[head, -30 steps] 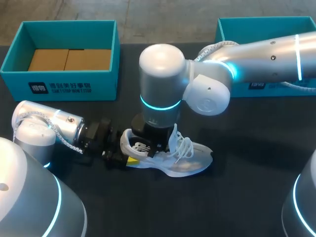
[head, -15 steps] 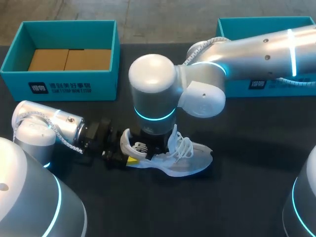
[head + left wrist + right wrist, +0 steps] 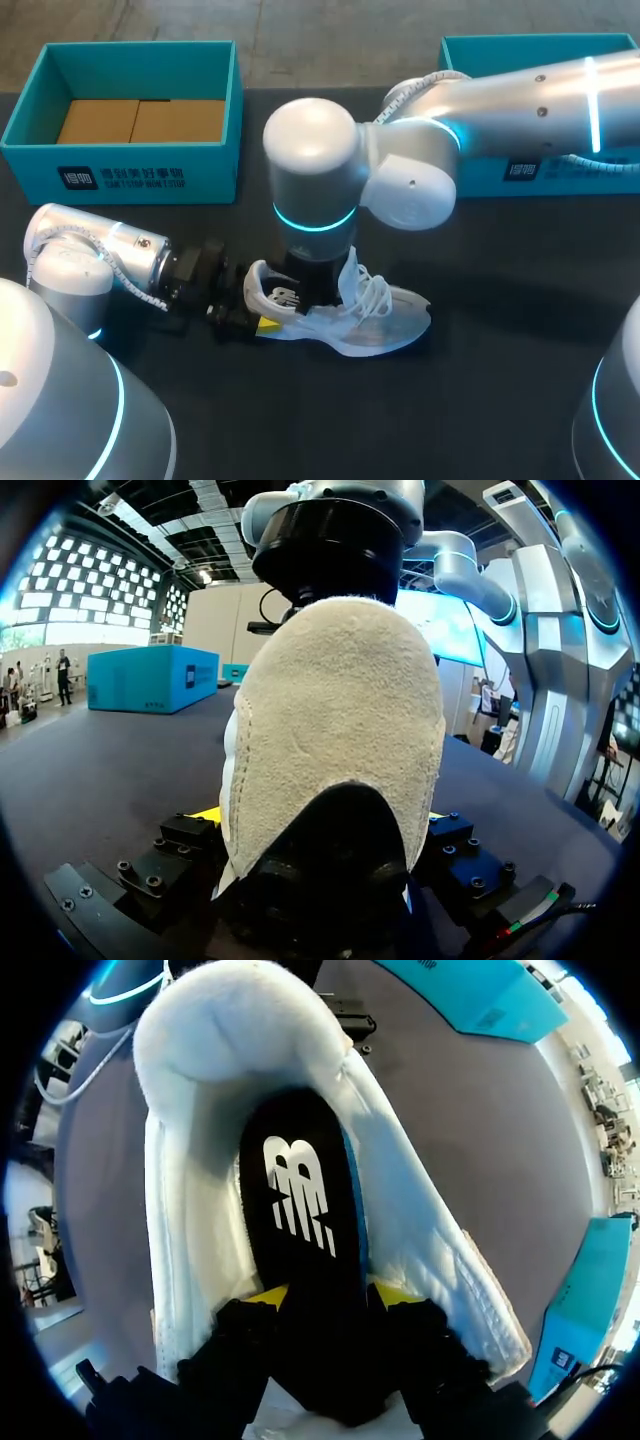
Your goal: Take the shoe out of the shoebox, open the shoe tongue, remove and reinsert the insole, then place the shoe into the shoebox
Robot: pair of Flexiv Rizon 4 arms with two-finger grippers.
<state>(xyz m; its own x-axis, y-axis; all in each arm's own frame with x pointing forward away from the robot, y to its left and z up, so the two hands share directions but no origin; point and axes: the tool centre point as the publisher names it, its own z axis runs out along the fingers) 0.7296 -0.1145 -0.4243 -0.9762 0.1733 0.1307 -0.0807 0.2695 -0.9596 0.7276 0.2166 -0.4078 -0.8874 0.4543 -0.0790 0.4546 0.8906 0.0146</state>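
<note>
The right gripper's (image 3: pixel 330 1300) yellow-tipped fingers (image 3: pixel 262 1296) stand narrow inside the shoe's opening, one pressed to each long edge of the black insole (image 3: pixel 300 1210), which lies between them and runs on toward the padded white heel collar. The insole has a white logo on it and a blue edge showing along one side. The left gripper (image 3: pixel 320 820) sits low on the table, its fingers spread wide enough to clamp the shoe's pale heel (image 3: pixel 330 710) from both sides. Seen from above, the white shoe (image 3: pixel 370 325) rests on its sole on the dark table (image 3: pixel 500 400), a little toward 6 o'clock from the centre, heel pointing to 9 o'clock, toe to 3 o'clock, and loose laces (image 3: pixel 372 290) heaped over the tongue. The right arm (image 3: pixel 520 100) comes in from 2 o'clock and turns straight down into the shoe. The left arm (image 3: pixel 100 255) lies low at 9 o'clock. An open teal shoebox (image 3: pixel 140 170) stands at 11 o'clock, well apart from the shoe. A second teal box (image 3: pixel 520 48) stands at 1 o'clock, partly behind the right arm.
</note>
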